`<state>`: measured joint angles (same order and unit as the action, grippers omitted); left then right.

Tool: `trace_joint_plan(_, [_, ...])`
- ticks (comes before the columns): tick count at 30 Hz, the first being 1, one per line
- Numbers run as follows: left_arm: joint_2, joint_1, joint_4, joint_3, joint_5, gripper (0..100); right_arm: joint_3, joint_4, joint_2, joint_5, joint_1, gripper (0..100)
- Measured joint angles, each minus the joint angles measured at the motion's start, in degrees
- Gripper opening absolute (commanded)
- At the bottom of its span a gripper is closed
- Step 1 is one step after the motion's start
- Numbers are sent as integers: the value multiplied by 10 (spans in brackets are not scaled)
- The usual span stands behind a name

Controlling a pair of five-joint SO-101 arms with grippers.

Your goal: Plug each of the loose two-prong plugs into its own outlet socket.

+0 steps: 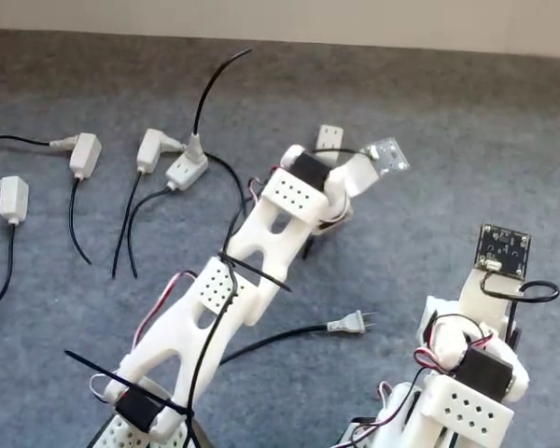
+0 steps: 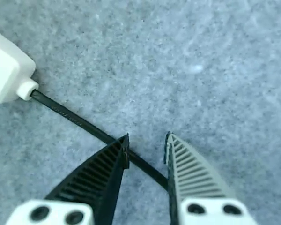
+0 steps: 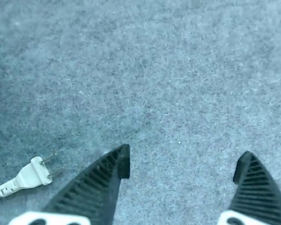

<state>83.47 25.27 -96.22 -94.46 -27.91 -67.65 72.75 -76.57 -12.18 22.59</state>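
Loose plug (image 1: 348, 324) lies flat, prongs pointing right in high view

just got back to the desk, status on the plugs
Left hand open, straddling a socket cord. Right hand open, empty. Plug lies loose near it, not plugged in.

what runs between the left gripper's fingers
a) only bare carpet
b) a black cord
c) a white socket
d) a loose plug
b: a black cord crosses the gap between the fingertips of the open left gripper.
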Motion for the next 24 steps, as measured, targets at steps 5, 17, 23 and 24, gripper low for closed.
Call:
trace_joint_plan(5, [3,-17,23,0,40,120,0,0,0,0,0,336])
trace_joint_plan(17, [-14,-18,27,0,58,120,0,0,0,0,0,336])
trace_joint_plan(23, [-52,-52,28,2,97,120,0,0,0,0,0,336])
trace_joint_plan(24, [-60,-59,30,2,103,123,0,0,0,0,0,336])
